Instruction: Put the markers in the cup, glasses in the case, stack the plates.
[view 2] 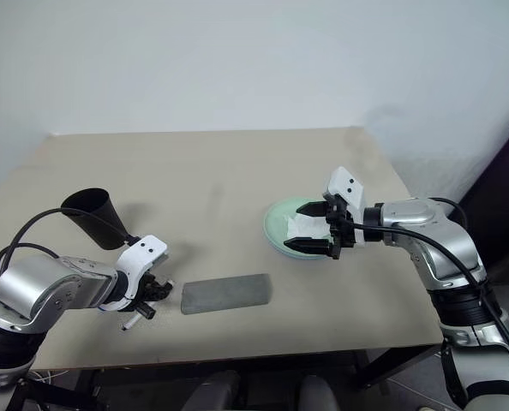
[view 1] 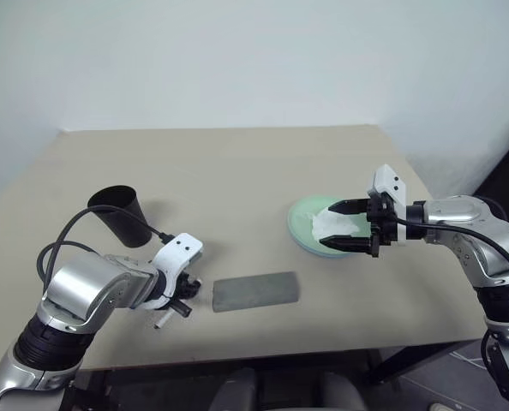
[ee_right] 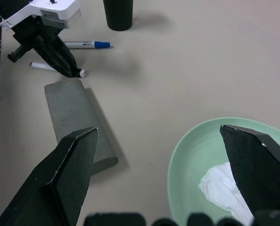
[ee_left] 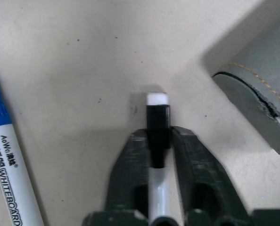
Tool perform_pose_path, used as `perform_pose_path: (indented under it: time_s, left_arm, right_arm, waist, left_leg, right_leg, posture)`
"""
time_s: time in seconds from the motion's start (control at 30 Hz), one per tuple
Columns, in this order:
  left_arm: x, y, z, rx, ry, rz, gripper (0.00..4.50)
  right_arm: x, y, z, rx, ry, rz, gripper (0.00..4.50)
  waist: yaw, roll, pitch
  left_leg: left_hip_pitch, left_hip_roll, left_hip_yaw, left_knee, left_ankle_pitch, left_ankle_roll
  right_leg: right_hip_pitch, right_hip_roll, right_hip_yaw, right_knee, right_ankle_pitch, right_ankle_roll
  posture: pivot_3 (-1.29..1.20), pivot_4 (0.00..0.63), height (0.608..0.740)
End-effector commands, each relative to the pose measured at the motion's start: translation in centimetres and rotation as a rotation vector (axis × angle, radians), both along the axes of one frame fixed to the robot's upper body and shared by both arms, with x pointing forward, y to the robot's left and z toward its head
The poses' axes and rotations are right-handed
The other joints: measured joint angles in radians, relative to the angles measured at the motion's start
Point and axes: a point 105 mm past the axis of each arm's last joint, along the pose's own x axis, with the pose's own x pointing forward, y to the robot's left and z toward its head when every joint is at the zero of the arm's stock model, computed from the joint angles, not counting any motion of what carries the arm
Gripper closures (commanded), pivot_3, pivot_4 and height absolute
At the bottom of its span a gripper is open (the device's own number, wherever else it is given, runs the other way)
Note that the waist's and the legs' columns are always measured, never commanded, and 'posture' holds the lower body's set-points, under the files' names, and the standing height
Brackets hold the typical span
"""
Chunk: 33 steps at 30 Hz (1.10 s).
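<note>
Black cup [view 1: 122, 214], grey case [view 1: 256, 291], pale green plate [ee_right: 201, 155], blue-capped marker [ee_right: 87, 44].

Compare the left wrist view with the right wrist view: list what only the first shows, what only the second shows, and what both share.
Left wrist view alone: the WHITEBOARD lettering on the blue-capped marker, and the stitched edge of the grey case up close.

Right wrist view alone: the black cup, the pale green plate holding a crumpled white tissue, and the right gripper open above it.

Both: the left gripper shut on the black-capped marker, the blue-capped marker lying nearby, the case, the beige table.
</note>
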Motion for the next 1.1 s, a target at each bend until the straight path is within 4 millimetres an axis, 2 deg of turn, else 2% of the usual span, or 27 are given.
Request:
perform_pose_path:
  time_s: [0.03,0.17,0.43,0.53,0.7,0.83,0.93,1.1]
  left_arm:
    - [0.0,-0.3,0.1,-0.004,0.001,-0.011,3.94]
    - [0.0,-0.6,0.4,0.016,-0.016,-0.043,3.94]
    - [0.6,0.1,1.1,0.030,-0.035,-0.044,3.94]
    - [0.5,0.0,0.8,0.021,-0.015,-0.030,4.32]
    - [0.3,0.2,0.5,0.030,-0.001,-0.019,4.33]
    - [0.9,0.5,1.3,0.047,-0.046,-0.023,4.33]
    - [2.6,0.9,2.9,0.050,-0.159,-0.024,4.33]
    - [7.5,0.4,9.0,-0.075,-0.537,-0.029,4.33]
  right_arm:
    - [0.2,0.3,1.7,0.017,-0.068,0.017,0.00]
    - [0.2,0.3,1.7,0.018,-0.069,0.015,0.00]
    - [0.2,0.3,1.8,0.018,-0.070,0.013,0.00]
    - [0.2,0.3,1.8,0.018,-0.070,0.012,0.00]
    - [0.2,0.3,1.8,0.017,-0.071,0.012,0.00]
    - [0.2,0.3,1.7,0.018,-0.070,0.013,0.00]
    - [0.3,0.4,1.7,0.019,-0.069,0.013,0.00]
    - [0.2,0.4,1.7,0.020,-0.069,0.014,0.00]
  waist:
    - [0.000,0.000,0.000]
    - [0.000,0.000,0.000]
    - [0.000,0.000,0.000]
    - [0.000,0.000,0.000]
    - [0.000,0.000,0.000]
    - [0.000,0.000,0.000]
    - [0.000,0.000,0.000]
    - [0.005,0.000,0.000]
  left_leg:
    - [0.000,0.000,0.000,0.000,0.000,0.000]
    - [0.000,0.000,0.000,0.000,0.000,0.000]
    - [0.000,0.000,0.000,0.000,0.000,0.000]
    - [0.000,0.000,0.000,0.000,0.000,0.000]
    - [0.000,0.000,0.000,0.000,0.000,0.000]
    - [0.000,0.000,0.000,0.000,0.000,0.000]
    - [0.000,0.000,0.000,0.000,0.000,0.000]
    - [0.000,0.000,0.000,0.000,0.000,0.000]
  right_leg:
    - [0.000,0.000,0.000,0.000,0.000,0.000]
    - [0.000,0.000,0.000,0.000,0.000,0.000]
    - [0.000,0.000,0.000,0.000,0.000,0.000]
    - [0.000,0.000,0.000,0.000,0.000,0.000]
    - [0.000,0.000,0.000,0.000,0.000,0.000]
    - [0.000,0.000,0.000,0.000,0.000,0.000]
    - [0.000,0.000,0.000,0.000,0.000,0.000]
    - [0.000,0.000,0.000,-0.001,0.000,0.000]
  posture:
    - [0.00,0.000,0.704]
    - [0.00,0.000,0.704]
    - [0.00,0.000,0.704]
    - [0.00,0.000,0.704]
    - [0.00,0.000,0.704]
    - [0.00,0.000,0.704]
    - [0.00,0.000,0.704]
    - [0.00,0.000,0.704]
